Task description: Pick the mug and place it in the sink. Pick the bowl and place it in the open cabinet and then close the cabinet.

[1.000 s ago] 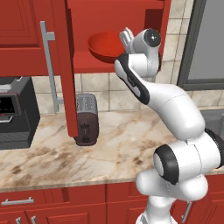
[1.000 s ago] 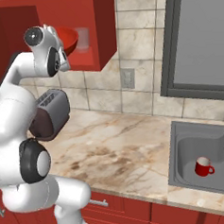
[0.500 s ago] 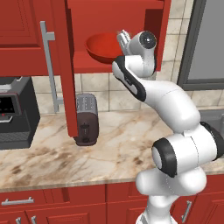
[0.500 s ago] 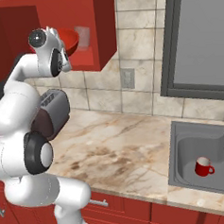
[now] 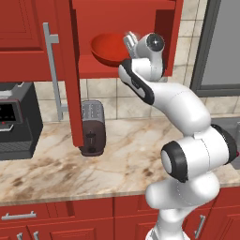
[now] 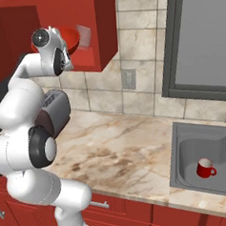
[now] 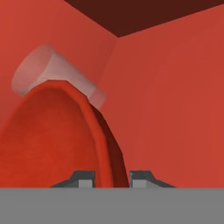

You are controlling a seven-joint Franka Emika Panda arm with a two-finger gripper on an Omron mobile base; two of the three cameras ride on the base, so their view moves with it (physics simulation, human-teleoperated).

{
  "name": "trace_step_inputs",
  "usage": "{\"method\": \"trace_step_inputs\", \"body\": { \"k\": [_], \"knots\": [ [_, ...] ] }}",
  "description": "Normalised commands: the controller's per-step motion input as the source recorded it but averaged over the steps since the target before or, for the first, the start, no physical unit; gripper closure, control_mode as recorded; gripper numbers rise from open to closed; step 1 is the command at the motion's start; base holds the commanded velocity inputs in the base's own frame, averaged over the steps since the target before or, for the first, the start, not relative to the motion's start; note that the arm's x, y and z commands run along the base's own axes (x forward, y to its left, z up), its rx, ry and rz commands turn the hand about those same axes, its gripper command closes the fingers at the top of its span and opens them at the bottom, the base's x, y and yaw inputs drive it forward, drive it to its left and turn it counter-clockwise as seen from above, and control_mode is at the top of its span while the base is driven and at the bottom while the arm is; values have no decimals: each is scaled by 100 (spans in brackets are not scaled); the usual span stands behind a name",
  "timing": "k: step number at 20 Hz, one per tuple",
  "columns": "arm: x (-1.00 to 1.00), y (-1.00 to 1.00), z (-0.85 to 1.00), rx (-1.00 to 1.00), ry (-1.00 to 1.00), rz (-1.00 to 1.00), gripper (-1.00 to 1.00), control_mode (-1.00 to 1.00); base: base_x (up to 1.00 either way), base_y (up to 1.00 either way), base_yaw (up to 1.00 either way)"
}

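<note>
The red bowl (image 5: 108, 48) is inside the open red wall cabinet (image 5: 119, 18), low over its shelf. My gripper (image 5: 130, 40) reaches in from the right and is shut on the bowl's right rim. In the hand view the bowl (image 7: 52, 144) rises between the two fingertips, which press on either side of its rim, with my gripper (image 7: 112, 177) at the bottom. The cabinet door (image 5: 70, 93) stands open toward me, its silver bar handle (image 5: 49, 65) on the left. The red mug (image 6: 205, 168) stands upright in the grey sink (image 6: 175, 153).
A clear glass (image 6: 84, 35) stands slightly tilted on the shelf behind the bowl, close to the cabinet's back corner. A dark toaster (image 5: 91, 126) stands on the marble counter under the open door. At the far left sits a black coffee machine (image 5: 14, 122).
My gripper and the bowl have shifted slightly left, a little deeper into the cabinet. The mug has not moved.
</note>
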Motion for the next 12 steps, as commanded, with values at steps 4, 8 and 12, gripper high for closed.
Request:
{"method": "trace_step_inputs", "body": {
  "k": [4,8,12],
  "knots": [
    [7,7,-4,0,0,0,100,-100,0,0,0],
    [2,18,-4,0,0,0,-100,-100,0,0,0],
    [0,4,0,0,0,0,-100,-100,0,0,0]
  ]
}}
